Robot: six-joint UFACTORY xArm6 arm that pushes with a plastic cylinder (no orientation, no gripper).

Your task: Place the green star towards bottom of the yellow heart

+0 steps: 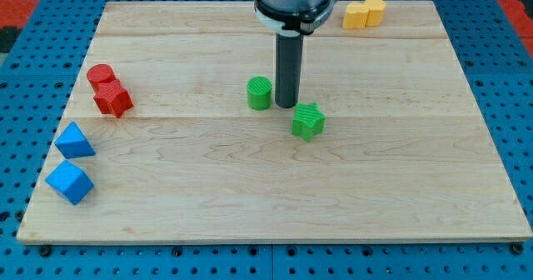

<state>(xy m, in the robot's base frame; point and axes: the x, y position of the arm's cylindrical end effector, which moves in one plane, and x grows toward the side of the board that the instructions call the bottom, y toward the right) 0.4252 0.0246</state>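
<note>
The green star (307, 121) lies near the board's middle. My tip (286, 105) stands just above and left of it, between it and a green cylinder (259, 92) on the tip's left; I cannot tell if the tip touches either. The yellow heart (356, 16) lies at the view's top right edge of the board, with a second yellow block (375, 10) pressed against its right side. The star is far below and left of the heart.
A red cylinder (100, 74) and a red star (112, 98) sit together at the left. Two blue blocks (74, 140) (68, 182) lie at the lower left. The wooden board (275, 213) rests on a blue pegboard.
</note>
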